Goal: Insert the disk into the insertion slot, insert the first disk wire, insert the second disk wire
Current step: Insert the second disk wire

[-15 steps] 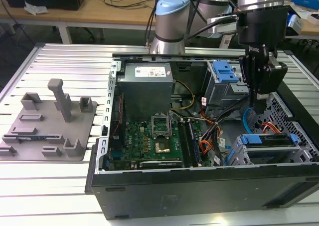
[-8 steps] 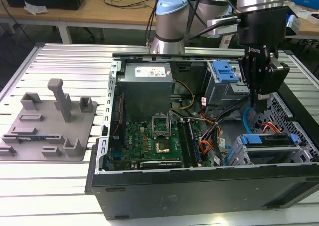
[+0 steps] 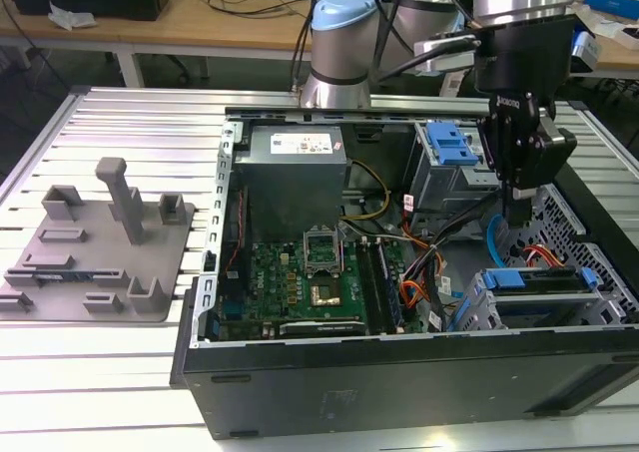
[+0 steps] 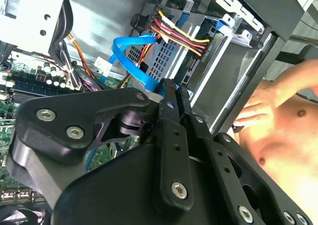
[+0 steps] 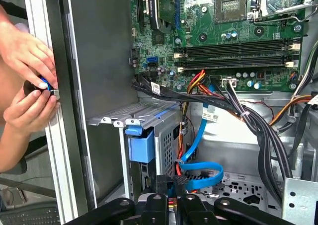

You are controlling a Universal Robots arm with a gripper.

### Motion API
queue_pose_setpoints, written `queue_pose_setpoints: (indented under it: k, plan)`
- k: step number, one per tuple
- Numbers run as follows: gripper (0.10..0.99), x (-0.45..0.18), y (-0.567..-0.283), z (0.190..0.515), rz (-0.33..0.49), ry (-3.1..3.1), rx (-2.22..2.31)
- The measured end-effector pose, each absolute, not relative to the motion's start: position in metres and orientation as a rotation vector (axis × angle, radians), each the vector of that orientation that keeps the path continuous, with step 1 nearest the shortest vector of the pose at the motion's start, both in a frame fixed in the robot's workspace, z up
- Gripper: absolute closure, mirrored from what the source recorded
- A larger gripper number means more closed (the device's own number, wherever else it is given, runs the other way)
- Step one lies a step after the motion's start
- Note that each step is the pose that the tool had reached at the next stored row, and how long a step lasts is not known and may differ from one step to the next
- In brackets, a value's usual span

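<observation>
The disk [image 3: 539, 314] lay seated in the insertion slot [image 3: 469, 310], at the near corner of the open computer case [image 3: 399, 372] on the exterior view's right, with its blue carrier showing along the top edge. My end effector [image 3: 518, 216] hung just above and behind that cage. Its fingers [image 4: 169, 93] were pressed together, and I judged them to be pinching the connector end of the blue wire [image 5: 201, 170], which looped away beside them. A red, yellow and black wire bundle [image 4: 179, 35] ran to the cage's rear face.

To do this step well, I judged that:
1. The connector had to stay square to its socket.
2. The approach had to be straight, without dragging the loop across the bundle.
3. Pressure had to be light until the connector seated.

A person's hands [image 5: 27, 81] worked at the case's outer edge, well apart from my fingers.
</observation>
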State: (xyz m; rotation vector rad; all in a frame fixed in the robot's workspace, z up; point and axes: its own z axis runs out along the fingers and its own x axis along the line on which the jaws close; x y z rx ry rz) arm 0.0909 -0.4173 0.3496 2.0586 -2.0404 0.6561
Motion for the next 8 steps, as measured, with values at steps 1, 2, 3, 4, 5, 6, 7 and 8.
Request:
queue_pose_setpoints:
  k: [1,2,3,4,5,6,7,8]
  plan:
    - [0.922,0.093,-0.418,0.35,0.643,-2.037,2.059]
    - [0.922,0.095,-0.419,0.35,0.627,-2.03,2.058]
    - [0.922,0.098,-0.419,0.35,0.608,-2.021,2.057]
    - [0.922,0.101,-0.419,0.35,0.591,-2.014,2.055]
    - [0.922,0.106,-0.419,0.35,0.567,-2.003,2.053]
    - [0.922,0.109,-0.419,0.35,0.555,-1.998,2.052]
    - [0.922,0.112,-0.419,0.35,0.545,-1.993,2.052]
    - [0.922,0.115,-0.419,0.35,0.537,-1.989,2.052]
